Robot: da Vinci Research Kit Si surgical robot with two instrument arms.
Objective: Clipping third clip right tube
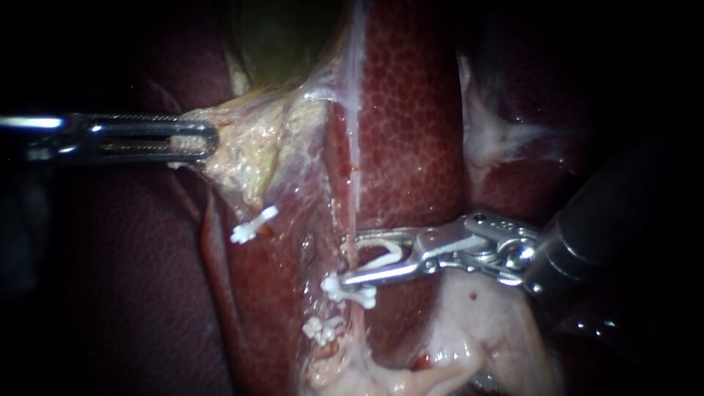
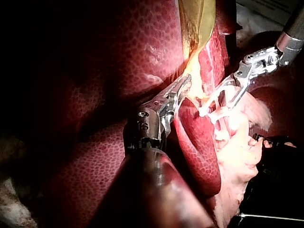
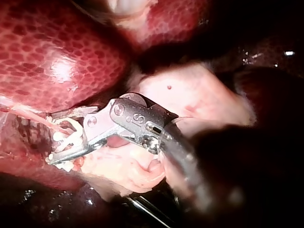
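1. Strong light falls on the middle of the liver (image 1: 411, 132), with glare spots on its wet surface.
2. Endoscope view: dark on both sides of the liver.
3. Left wrist view: a pale patch (image 2: 268, 6) beyond the liver's far edge, blurred, and pale rough material (image 2: 10, 208) by its near edge.

**newbie:** what sort of place is your rig actually sitting in?

**me:** Surgical training lab, bench setup. All I see is a mottled red liver (image 1: 411, 132) and a greenish gallbladder (image 1: 286, 44), dark all round. My left instrument (image 1: 207, 139) and right instrument (image 1: 352, 258) are thin steel, with a white clip (image 1: 389, 255) loaded in the right one. A pale surface (image 2: 261, 7) shows past the liver.
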